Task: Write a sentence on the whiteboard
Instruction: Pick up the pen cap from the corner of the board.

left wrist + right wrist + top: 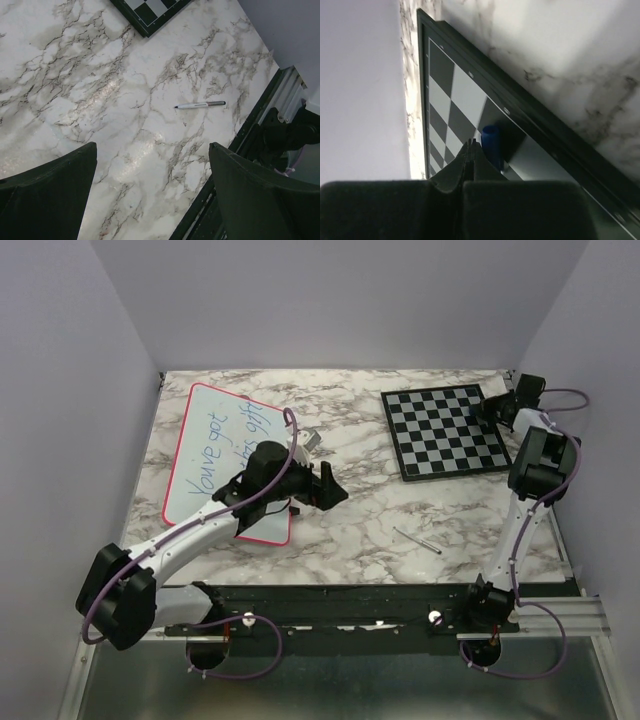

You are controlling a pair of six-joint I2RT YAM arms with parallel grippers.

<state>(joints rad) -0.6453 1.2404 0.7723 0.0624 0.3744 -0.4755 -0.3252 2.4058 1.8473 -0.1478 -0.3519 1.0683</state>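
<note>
Robot lab cell: plain pale walls (pixel 340 300) boxing marble-print table (pixel 370 515); left arm (pixel 190 535), right arm (pixel 520 530) bolted to metal rail (pixel 575 612).

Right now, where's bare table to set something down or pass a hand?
Freest: bare marble table between the left gripper and the chessboard, down to the pen. Also the far strip behind both boards. Crowded: the whiteboard side under the left arm, and the chessboard's far right corner, where the shut right gripper hangs.
</note>
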